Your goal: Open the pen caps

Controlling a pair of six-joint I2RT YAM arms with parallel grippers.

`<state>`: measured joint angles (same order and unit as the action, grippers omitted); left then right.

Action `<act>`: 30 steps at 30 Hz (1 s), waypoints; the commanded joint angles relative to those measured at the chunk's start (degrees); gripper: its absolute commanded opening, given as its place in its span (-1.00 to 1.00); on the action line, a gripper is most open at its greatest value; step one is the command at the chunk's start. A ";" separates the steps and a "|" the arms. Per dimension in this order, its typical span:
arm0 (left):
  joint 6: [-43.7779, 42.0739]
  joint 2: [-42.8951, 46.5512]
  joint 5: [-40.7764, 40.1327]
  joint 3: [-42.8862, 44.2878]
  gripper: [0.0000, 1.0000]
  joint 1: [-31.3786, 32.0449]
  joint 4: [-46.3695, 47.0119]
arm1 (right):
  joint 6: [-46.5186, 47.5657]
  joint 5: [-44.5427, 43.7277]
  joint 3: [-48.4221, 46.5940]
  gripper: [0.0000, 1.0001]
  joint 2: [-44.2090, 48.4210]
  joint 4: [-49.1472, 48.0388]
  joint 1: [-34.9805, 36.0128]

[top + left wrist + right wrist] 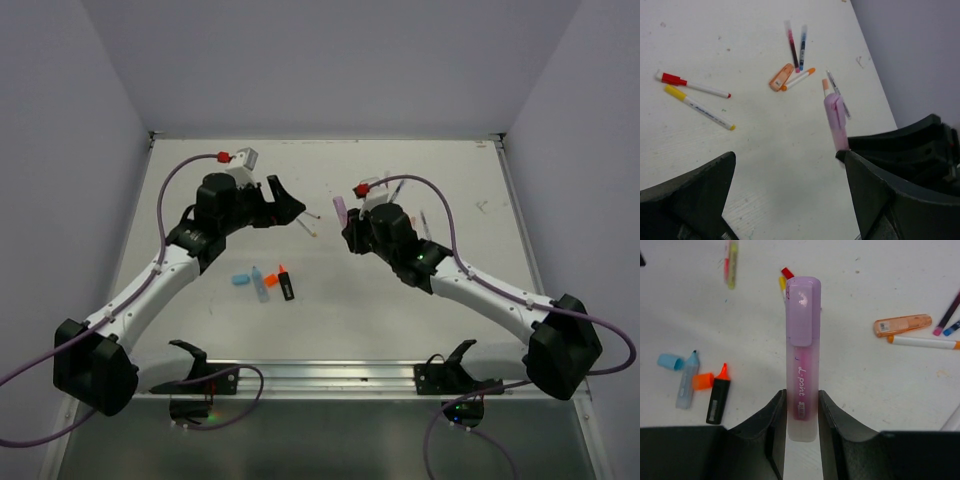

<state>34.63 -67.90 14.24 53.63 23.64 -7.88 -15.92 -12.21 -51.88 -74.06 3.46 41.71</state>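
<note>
**Purple cap [803, 310] on, highlighter in R grip**

R gripper [803, 396] clamped on highlighter [802, 370] barrel, cap end free, at 12 o'clock of table ctr. L gripper [789, 160] jaws wide apart, empty, near cap's 9 o'clock. Blue cap [670, 361] & orange cap [702, 381] lie off on table, 8 o'clock of ctr.

The fingers [771, 425] hide the lower sides of the purple highlighter [802, 365]; a red pen [786, 273] barely shows behind its cap [803, 310].

Top view looks down; close wrist views both face the purple highlighter [802, 365]
</note>
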 commanded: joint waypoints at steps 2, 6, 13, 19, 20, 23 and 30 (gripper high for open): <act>5.44 -2.41 3.52 2.80 0.83 1.75 10.41 | 1.33 2.45 6.59 -0.67 4.88 -9.34 4.33; 7.29 -5.75 0.53 2.71 0.73 5.62 12.36 | 0.72 2.01 9.07 -0.68 6.74 -12.86 6.97; 10.36 -7.60 -2.98 1.04 0.47 10.19 15.79 | 0.02 1.66 10.65 -0.68 7.35 -16.11 8.12; 11.33 -8.48 -5.62 0.25 0.28 12.48 16.40 | -0.86 2.36 11.53 -0.67 7.27 -17.79 8.21; 11.33 -8.83 -5.89 0.16 0.26 12.57 16.32 | -0.86 2.36 11.62 -0.65 7.27 -17.96 8.29; 11.60 -10.05 -5.98 0.08 0.15 12.92 15.88 | -0.86 2.36 11.71 -0.64 6.65 -18.58 8.38; 12.21 -11.73 -6.24 0.08 0.05 13.19 15.88 | -1.22 2.71 12.06 -0.62 5.95 -19.90 8.56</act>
<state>46.00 -79.48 9.13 54.04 36.42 5.50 -16.53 -9.69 -40.03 -68.18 -12.19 49.89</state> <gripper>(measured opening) 0.533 0.302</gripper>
